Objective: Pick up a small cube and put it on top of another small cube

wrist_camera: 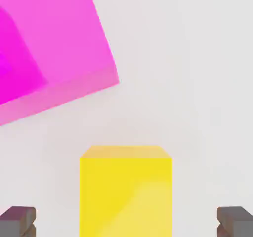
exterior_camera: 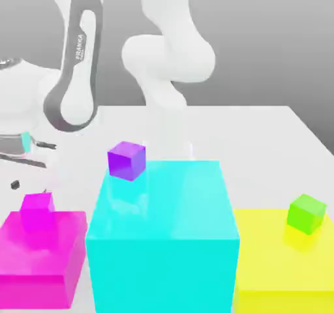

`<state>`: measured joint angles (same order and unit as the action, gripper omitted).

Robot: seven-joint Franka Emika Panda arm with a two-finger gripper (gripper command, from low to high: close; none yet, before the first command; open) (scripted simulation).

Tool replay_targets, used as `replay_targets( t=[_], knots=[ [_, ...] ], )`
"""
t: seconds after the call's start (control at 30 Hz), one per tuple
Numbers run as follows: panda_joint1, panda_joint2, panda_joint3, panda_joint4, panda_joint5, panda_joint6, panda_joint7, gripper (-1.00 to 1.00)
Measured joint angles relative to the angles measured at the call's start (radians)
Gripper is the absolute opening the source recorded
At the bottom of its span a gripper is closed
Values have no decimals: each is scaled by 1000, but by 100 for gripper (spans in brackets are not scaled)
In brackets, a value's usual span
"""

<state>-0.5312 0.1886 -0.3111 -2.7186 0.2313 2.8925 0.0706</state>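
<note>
The small cube [wrist_camera: 126,191], orange-yellow with plain faces, sits on the white table between my fingertips in the hand view. My gripper [wrist_camera: 126,223] is open, and its dark fingertips [wrist_camera: 17,221] stand wide on either side of the cube with clear gaps, touching nothing. Other small cubes appear in the exterior view. A magenta one [exterior_camera: 36,210] rests on the large magenta block [exterior_camera: 59,259]. A purple one [exterior_camera: 126,160] rests on the large cyan block [exterior_camera: 163,240]. A green one [exterior_camera: 306,213] rests on the large yellow block [exterior_camera: 280,266].
The large magenta block [wrist_camera: 54,48] lies close beside the small cube in the hand view. The arm's white links [exterior_camera: 163,51] rise behind the cyan block, and its wrist [exterior_camera: 16,119] hangs at the exterior view's left edge. White table [exterior_camera: 261,129] stretches behind the blocks.
</note>
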Motion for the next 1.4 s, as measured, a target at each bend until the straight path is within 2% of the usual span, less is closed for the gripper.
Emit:
replay_targets(
  t=[0.07, 0.1, 0.33, 0.4, 0.53, 0.6, 0.67, 0.77, 1.03, 1.4],
  knots=[
    [-64, 70, 80, 15, 73, 56, -55, 0],
    [-101, 104, 122, 22, 93, 83, -71, -100],
    [-113, 112, 135, 23, 98, 89, -75, -100],
    [-76, 60, 86, 11, 48, 49, -37, -100],
    [-36, -83, 7, -18, -123, -57, 89, -100],
    [-52, -145, -9, 14, -178, -126, 97, -100],
    [-41, -199, 25, 68, -208, -205, 129, -100],
    [73, -263, 102, 144, -226, -309, 188, -100],
    [281, -337, 317, 253, -229, -461, 399, -100],
    [539, -339, 652, 228, -183, -481, 808, -100]
  ],
)
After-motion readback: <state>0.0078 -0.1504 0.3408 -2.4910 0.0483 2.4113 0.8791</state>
